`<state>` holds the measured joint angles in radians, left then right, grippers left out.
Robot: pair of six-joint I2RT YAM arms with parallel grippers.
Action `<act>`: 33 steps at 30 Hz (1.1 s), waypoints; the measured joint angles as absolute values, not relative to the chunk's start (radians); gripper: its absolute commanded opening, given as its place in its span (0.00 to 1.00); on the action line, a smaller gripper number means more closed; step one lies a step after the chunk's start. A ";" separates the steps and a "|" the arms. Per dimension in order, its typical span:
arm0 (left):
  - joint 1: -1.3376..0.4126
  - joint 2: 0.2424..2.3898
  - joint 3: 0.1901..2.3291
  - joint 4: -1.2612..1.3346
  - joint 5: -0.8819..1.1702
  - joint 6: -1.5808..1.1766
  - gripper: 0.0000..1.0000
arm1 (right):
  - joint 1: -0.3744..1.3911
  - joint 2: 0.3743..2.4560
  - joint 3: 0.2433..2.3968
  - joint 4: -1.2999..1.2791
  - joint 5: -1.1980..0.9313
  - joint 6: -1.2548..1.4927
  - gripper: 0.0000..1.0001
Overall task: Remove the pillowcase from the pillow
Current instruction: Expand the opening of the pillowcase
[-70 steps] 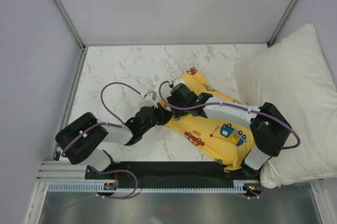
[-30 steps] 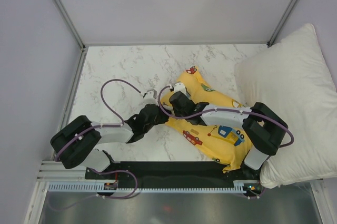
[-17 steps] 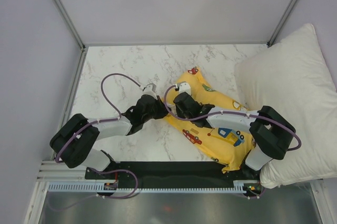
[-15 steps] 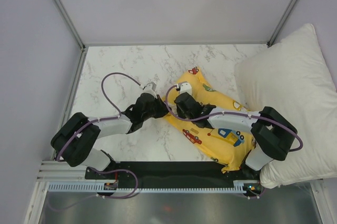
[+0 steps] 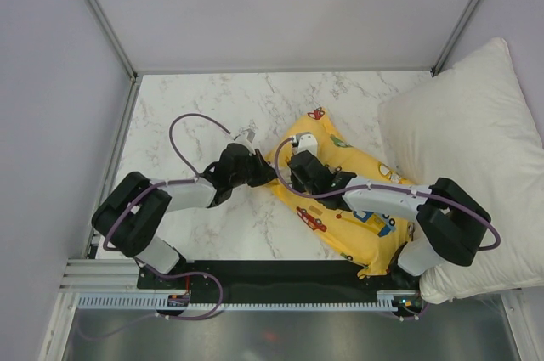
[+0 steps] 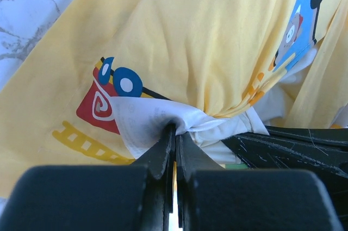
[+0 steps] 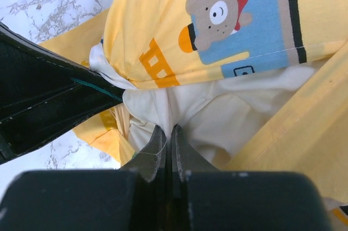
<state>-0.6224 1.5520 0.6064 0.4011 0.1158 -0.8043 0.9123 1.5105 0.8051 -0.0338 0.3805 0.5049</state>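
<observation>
1. The left gripper [image 6: 174,131] has its jaws pressed together with barely a sliver between them. They pinch a bunched fold at the edge of the pillowcase [image 6: 217,30], where the pale underside of the cloth is turned out (a red and blue printed vehicle sits just left of the pinch).
2. The yellow cloth spreads up and away from that pinch and fills nearly the whole left wrist view. The marble table [image 6: 22,2] shows only in the upper left corner.
3. The right gripper [image 7: 167,134] is likewise closed to a thin slit. Its tips nip the cream cloth of the pillow [image 7: 228,108], which shows in the mouth of the case.
4. The yellow hem lies above and to the right of that pinch, with a bear-and-truck print over it.
5. From above, the two grippers stand tip to tip at the case's left corner, the left one over the table and the right one over the case.
6. The cased pillow lies diagonally on the table, with its right side just beside a large white pillow [image 5: 476,149].
</observation>
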 measured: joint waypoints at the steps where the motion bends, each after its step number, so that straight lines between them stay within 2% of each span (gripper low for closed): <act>1: -0.620 1.558 0.607 0.406 0.122 -0.804 0.02 | 0.912 1.513 0.809 -0.036 0.382 0.504 0.00; 8: -0.610 1.601 0.602 0.477 0.160 -0.805 0.02 | 0.912 1.515 0.833 -0.079 0.406 0.501 0.00; 14: -0.612 1.610 0.600 0.513 0.159 -0.805 0.02 | 0.914 1.420 0.841 -0.161 0.425 0.497 0.00; 18: -0.622 1.616 0.599 0.533 -0.017 -0.797 0.02 | 0.923 1.317 0.868 -0.282 0.425 0.461 0.00; 23: -0.690 1.628 0.600 0.549 -0.194 -0.793 0.02 | 0.915 1.317 0.912 -0.310 0.406 0.403 0.00; 24: -0.702 1.632 0.601 0.554 -0.212 -0.793 0.02 | 0.914 1.318 0.912 -0.311 0.397 0.391 0.04; 25: -0.714 1.637 0.601 0.563 -0.227 -0.793 0.02 | 0.913 1.319 0.913 -0.312 0.385 0.379 0.15; 26: -0.720 1.642 0.598 0.579 -0.233 -0.794 0.02 | 0.913 1.320 0.917 -0.311 0.370 0.365 0.26; 27: -0.726 1.645 0.589 0.599 -0.234 -0.794 0.02 | 0.913 1.325 0.931 -0.317 0.351 0.345 0.45; 29: -0.741 1.647 0.543 0.673 -0.235 -0.800 0.02 | 0.913 1.348 0.974 -0.318 0.324 0.318 0.63; 30: -0.756 1.647 0.518 0.710 -0.235 -0.806 0.02 | 0.913 1.365 1.006 -0.314 0.311 0.302 0.69; 33: -0.814 1.645 0.445 0.817 -0.234 -0.833 0.02 | 0.913 1.420 1.097 -0.299 0.292 0.266 0.73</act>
<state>-0.8139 1.6455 0.4446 0.8173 -0.2344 -0.8326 0.9134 1.4200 1.0973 -0.2989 0.2924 0.2657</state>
